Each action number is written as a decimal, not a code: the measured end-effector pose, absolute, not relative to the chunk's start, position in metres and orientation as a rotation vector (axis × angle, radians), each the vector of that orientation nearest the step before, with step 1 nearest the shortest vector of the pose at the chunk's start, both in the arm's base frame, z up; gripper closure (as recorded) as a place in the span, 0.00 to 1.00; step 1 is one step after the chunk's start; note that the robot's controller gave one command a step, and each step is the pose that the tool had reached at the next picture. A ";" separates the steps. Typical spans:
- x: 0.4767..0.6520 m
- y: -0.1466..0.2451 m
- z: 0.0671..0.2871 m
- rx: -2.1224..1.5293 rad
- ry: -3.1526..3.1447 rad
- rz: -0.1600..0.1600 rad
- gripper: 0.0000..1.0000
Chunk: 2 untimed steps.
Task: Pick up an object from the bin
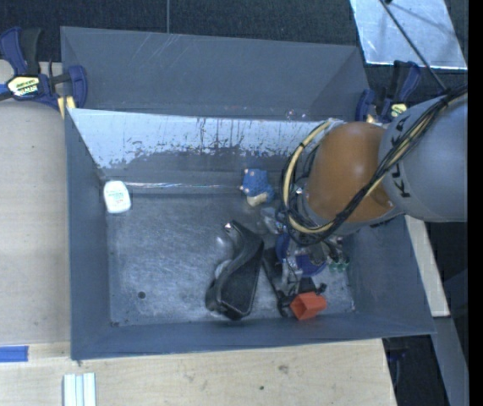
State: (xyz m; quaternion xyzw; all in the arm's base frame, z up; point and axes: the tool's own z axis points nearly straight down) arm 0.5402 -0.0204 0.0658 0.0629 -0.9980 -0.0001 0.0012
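Camera view, logged left to right across the grey bin [87,252].

1. White oval piece [117,197], far-left corner, alone against the back wall.
2. Black curved object [239,277], long and glossy, lying front-centre on the floor.
3. Small blue item [256,184], at the back wall, well apart from the white piece.
4. Gripper [297,267], down under the arm's orange cover, just right of the black object; I cannot tell whether it is open or closed, or whether it grips anything.
5. Red-orange block [309,305], front right, the item I see nearest the gripper, just in front of it.
6. Small blue and green bits [336,265], close beside the gripper on its right.
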 end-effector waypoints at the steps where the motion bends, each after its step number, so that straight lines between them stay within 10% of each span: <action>1: 0.542 -0.020 0.071 0.199 -3.141 0.001 1.00; 2: 0.557 -0.022 0.224 0.106 -3.153 0.002 1.00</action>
